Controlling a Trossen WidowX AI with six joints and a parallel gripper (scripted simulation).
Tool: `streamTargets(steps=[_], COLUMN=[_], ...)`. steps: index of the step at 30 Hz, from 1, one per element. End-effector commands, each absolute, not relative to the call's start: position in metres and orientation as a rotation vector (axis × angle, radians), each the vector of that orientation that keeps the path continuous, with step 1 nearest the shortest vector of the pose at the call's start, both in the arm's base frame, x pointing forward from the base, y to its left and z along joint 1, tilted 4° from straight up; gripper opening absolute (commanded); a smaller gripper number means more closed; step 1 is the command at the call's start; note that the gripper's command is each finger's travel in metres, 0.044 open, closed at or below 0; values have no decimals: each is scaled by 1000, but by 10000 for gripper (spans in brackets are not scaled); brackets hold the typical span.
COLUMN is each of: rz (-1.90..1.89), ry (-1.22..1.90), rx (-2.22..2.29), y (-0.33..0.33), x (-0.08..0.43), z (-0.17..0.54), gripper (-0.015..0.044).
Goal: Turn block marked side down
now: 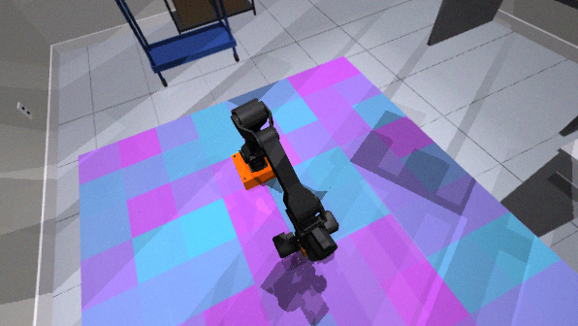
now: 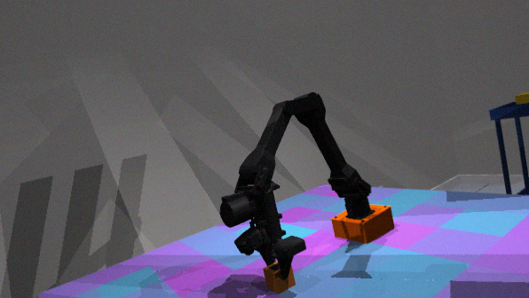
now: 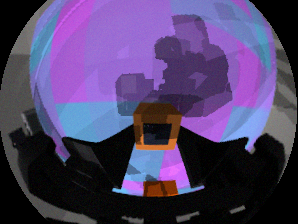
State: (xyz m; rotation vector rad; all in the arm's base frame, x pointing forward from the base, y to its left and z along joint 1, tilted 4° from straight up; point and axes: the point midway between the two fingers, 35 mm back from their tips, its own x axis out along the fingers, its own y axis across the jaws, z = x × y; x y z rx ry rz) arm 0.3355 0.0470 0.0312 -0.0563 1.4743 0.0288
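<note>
The small orange block (image 1: 304, 252) (image 2: 279, 285) (image 3: 157, 110) stands on the patchwork-coloured table (image 1: 204, 229) (image 2: 399, 284). In the wrist view its dark square mark shows on the face turned up toward the camera. My gripper (image 2: 277, 270) (image 3: 155, 126) points down over the block, with one finger against each of two opposite sides, shut on it. In the top view the hand hides most of the block and the fingertips. The block's underside is hidden.
The orange robot base (image 1: 256, 179) (image 2: 377, 226) (image 3: 160, 188) is behind the block, with the arm arching over from it. A blue trolley (image 1: 194, 48) (image 2: 510, 111) stands on the floor beyond the table. The hand's shadow lies beside the block.
</note>
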Motion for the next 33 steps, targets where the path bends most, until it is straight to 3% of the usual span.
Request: streamTargets(steps=[1,16,20,33], rz=[29,29,29,31], ry=[1474,1474,1474,1401], rx=[-56,-56,-56,-57], y=[47,47,47,48], x=[336,336,334,334], z=[31,31,50,58], gripper=[203,103,0,0])
